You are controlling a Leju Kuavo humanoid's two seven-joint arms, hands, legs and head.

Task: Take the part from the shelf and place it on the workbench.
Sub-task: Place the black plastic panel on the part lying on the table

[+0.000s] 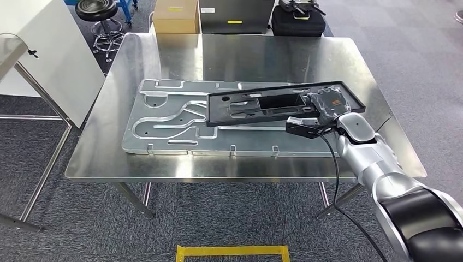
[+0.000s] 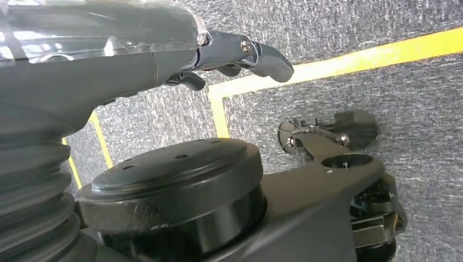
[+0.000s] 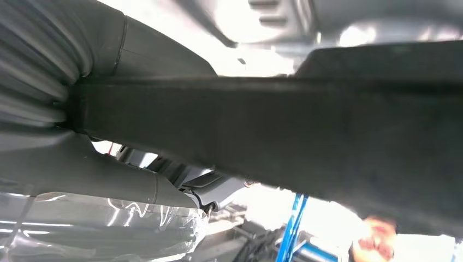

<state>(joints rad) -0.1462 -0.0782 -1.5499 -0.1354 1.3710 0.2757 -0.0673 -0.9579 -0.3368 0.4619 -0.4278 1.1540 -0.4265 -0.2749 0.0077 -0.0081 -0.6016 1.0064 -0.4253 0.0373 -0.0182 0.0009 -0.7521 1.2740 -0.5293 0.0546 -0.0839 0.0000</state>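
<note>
The part is a long black plastic frame (image 1: 262, 103) with cut-outs. It lies slanted over a large silver stamped plate (image 1: 164, 125) on the steel workbench (image 1: 245, 54). My right hand (image 1: 326, 111) grips the frame's right end, fingers wrapped over its edge. In the right wrist view the frame's black edge (image 3: 284, 131) crosses close in front of my right hand (image 3: 82, 164). In the left wrist view my left hand (image 2: 114, 54) hangs above the grey carpet, its fingers (image 2: 256, 54) apart and holding nothing.
Behind the workbench stand a cardboard box (image 1: 176, 16) and a black case (image 1: 298, 22). A black stool (image 1: 98, 11) and a white cabinet (image 1: 49, 49) are at the left. Yellow floor tape (image 1: 232, 252) lies in front of the bench.
</note>
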